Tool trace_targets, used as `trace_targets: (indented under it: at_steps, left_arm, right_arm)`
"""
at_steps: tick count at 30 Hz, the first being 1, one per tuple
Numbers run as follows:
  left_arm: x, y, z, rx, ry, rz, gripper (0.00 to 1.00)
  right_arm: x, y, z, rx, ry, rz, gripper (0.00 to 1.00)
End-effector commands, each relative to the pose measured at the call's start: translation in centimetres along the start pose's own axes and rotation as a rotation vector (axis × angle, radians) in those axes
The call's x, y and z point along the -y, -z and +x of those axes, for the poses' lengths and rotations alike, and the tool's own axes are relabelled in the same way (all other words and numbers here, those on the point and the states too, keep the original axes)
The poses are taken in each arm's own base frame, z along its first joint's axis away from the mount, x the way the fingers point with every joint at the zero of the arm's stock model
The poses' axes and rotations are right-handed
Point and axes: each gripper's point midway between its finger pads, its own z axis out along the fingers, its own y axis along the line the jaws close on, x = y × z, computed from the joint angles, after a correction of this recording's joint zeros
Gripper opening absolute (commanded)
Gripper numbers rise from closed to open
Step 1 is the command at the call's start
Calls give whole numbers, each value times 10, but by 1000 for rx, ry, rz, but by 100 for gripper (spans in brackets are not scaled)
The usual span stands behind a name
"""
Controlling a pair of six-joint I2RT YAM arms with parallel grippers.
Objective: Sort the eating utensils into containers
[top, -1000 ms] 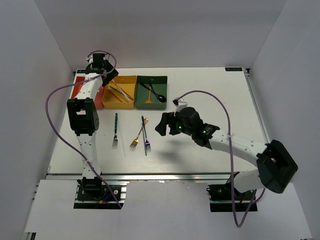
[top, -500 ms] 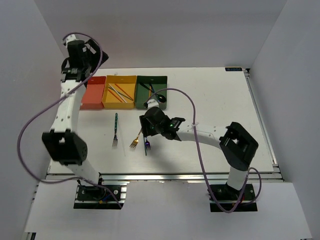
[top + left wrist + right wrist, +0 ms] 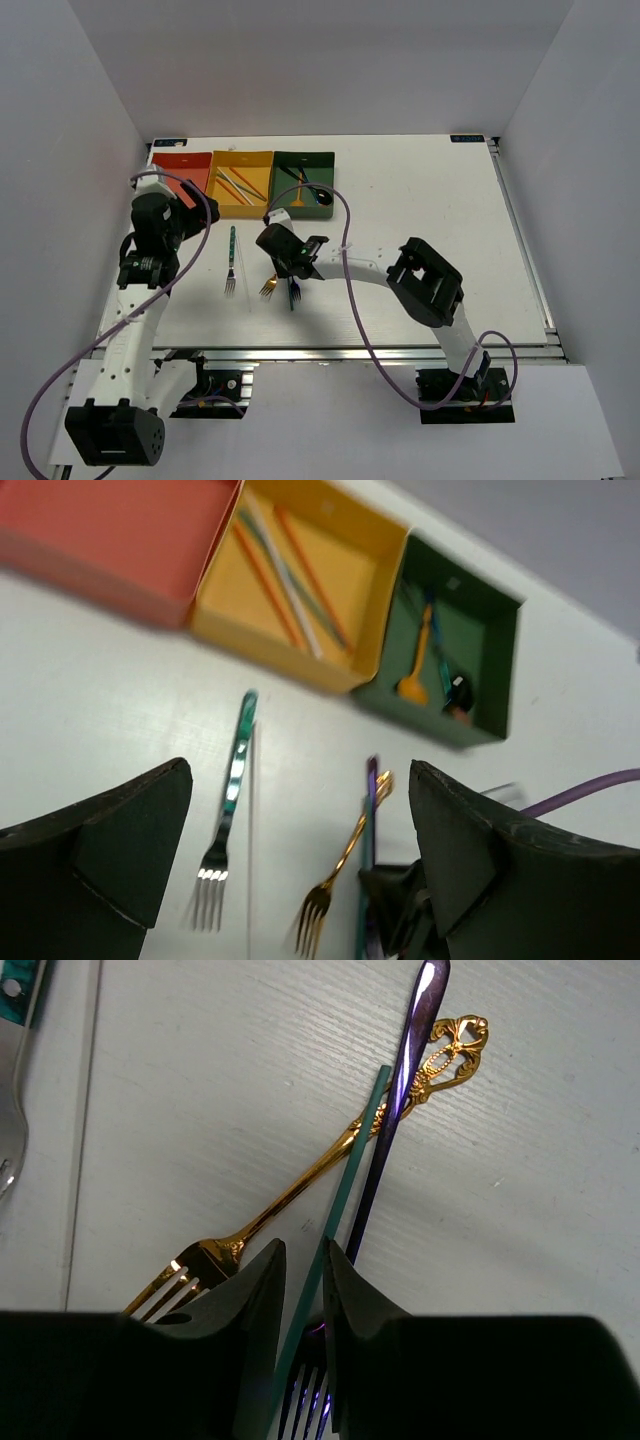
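On the white table lie a teal-handled fork (image 3: 231, 260), a gold fork (image 3: 300, 1185), a purple fork (image 3: 400, 1090) and a teal chopstick (image 3: 345, 1180). The last three cross each other. My right gripper (image 3: 302, 1330) is down over them, its jaws narrowed to a small gap on either side of the teal chopstick, which runs between them. My left gripper (image 3: 300, 780) hangs wide open above the table, nothing in it, left of the teal-handled fork (image 3: 232, 800). The red tray (image 3: 180, 165) shows nothing inside. Several chopsticks (image 3: 290, 580) lie in the yellow tray (image 3: 216, 190).
The green tray (image 3: 285, 205) holds a gold spoon (image 3: 418, 670) and a black spoon (image 3: 455, 690). A thin pale stick (image 3: 250, 820) lies just right of the teal-handled fork. The three trays sit in a row at the table's far left. Grey walls enclose the table.
My left arm swung from the trays back to above the table's left side. My right gripper moved left onto the crossed utensils and its jaws narrowed around the teal chopstick.
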Motion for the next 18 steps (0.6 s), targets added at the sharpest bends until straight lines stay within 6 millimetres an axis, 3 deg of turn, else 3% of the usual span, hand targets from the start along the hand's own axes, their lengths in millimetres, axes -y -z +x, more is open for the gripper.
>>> trace_targets:
  at_steps: [1,14,18]
  left_arm:
    - [-6,0,16,-30,-39,6,98]
    - [6,4,23,-55,-32,84,98]
    - [8,4,24,-58,-31,92,98]
  right_arm:
    - [3,6,-17,40,2,53,27]
    - [3,-17,4,-26,25,85,23]
    - [5,-15,4,-25,22,92,21]
